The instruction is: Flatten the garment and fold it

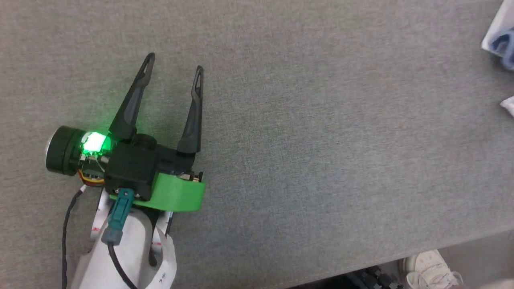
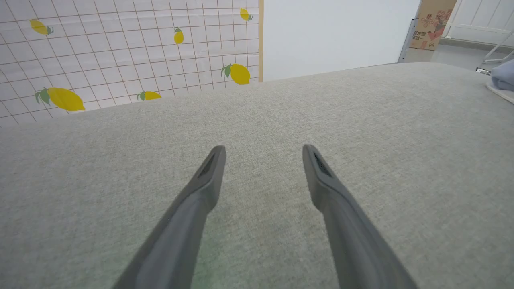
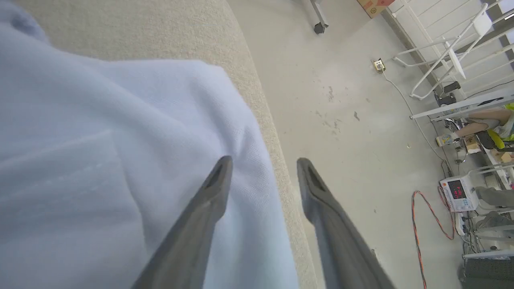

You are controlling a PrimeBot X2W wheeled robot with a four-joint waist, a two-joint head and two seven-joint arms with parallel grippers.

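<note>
**Both tools released, garment at the bench's right edge**

In the head view the left tool (image 1: 174, 62) has two long dark fingers on a black and green wrist. It hangs at eight o'clock over the grey fabric-covered bench (image 1: 321, 140). Its fingers are spread wide, point toward twelve and have nothing between them.

In the left wrist view a white grid-patterned panel printed with yellow lemons (image 2: 120, 52) stands past the bench's far edge at ten o'clock. A brown cardboard box (image 2: 433, 22) sits on the floor at one o'clock.

Back in the head view, a person's white lace-up shoe (image 1: 429, 269) shows beyond the bench's near edge at five o'clock. The light blue cloth garment (image 1: 502, 44) lies bunched at two o'clock, cut off by the frame and well apart from the left tool.

In the right wrist view the right tool (image 3: 264, 159) is also released, its fingers parted and gripping nothing. One finger lies over the garment and the other over the pale floor beyond the bench's edge. There the garment spreads across the nine o'clock side, reaching the bench's edge. On the floor, a white metal rack (image 3: 441, 52) stands at one o'clock and an orange cable (image 3: 425, 224) trails at four.
</note>
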